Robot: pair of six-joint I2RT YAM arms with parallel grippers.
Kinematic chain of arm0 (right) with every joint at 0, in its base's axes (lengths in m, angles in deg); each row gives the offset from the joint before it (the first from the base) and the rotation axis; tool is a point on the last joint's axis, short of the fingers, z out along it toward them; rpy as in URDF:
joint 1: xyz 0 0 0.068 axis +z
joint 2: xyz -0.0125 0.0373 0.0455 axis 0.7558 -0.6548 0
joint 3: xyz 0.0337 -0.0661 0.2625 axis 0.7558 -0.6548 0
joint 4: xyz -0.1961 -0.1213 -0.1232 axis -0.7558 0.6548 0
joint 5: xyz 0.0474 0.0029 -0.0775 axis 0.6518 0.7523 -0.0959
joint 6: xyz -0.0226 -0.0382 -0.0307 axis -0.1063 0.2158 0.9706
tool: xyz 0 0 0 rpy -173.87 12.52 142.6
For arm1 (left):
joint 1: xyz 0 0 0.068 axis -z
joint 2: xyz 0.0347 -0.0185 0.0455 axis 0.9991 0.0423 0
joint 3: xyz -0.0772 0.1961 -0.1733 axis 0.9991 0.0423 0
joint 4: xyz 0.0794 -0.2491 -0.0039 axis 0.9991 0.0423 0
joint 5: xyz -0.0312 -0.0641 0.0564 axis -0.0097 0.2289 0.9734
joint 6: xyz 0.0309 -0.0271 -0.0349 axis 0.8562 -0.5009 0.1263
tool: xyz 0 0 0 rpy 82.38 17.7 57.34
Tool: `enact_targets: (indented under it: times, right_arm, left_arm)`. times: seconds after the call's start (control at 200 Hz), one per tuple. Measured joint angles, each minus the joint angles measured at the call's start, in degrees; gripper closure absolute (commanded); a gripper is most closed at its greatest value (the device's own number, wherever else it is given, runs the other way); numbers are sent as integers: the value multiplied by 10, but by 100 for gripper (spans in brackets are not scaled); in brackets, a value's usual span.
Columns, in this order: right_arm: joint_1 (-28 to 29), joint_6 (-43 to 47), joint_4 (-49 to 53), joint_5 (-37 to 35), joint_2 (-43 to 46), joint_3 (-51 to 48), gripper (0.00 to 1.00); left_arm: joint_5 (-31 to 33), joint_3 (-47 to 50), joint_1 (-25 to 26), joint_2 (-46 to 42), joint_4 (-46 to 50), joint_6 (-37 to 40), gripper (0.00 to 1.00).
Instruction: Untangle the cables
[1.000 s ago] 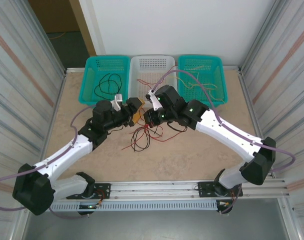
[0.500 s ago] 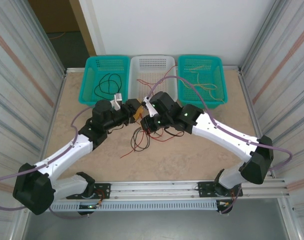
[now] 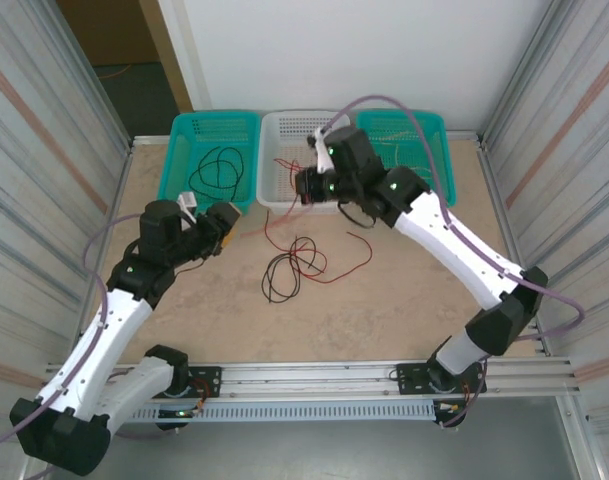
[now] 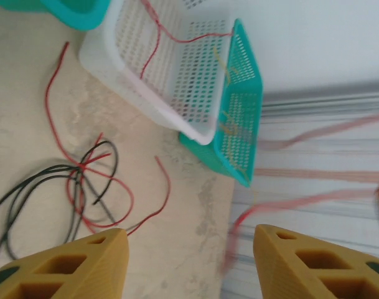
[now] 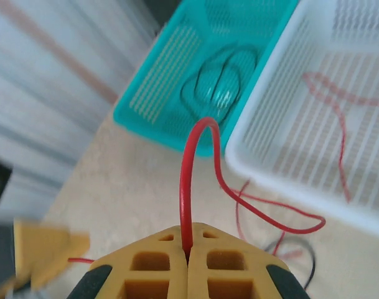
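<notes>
Right tool (image 5: 188, 250) recorded pressed together on a thin red flexible wire (image 5: 183, 174) near the front rim of the white perforated plastic basket (image 5: 282, 75), left tool (image 4: 189, 249) spread and empty; the unrestrained knot of thin red and black wires (image 3: 292, 265) on the surface before that basket may be dragged along or cinched tighter.

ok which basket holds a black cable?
The left teal basket, with the black cable; the white basket holds red strands, the right teal basket yellow strands.
</notes>
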Motion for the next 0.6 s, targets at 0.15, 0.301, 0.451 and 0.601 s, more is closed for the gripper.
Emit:
enact_targets:
  times: [0.15,0.301,0.451,0.601]
  right_arm:
    - [-56,3,-7,6,-129,143,70]
    - [-93,12,17,2,-255,256,50]
    - [-105,13,48,0,-276,242,48]
    - [-93,13,25,-3,-201,106,48]
  left_arm:
    - [-7,36,0,7,21,22,37]
    - [-7,52,0,12,38,33,35]
    - [-7,52,0,13,46,42,35]
    - [-4,51,0,13,68,51,36]
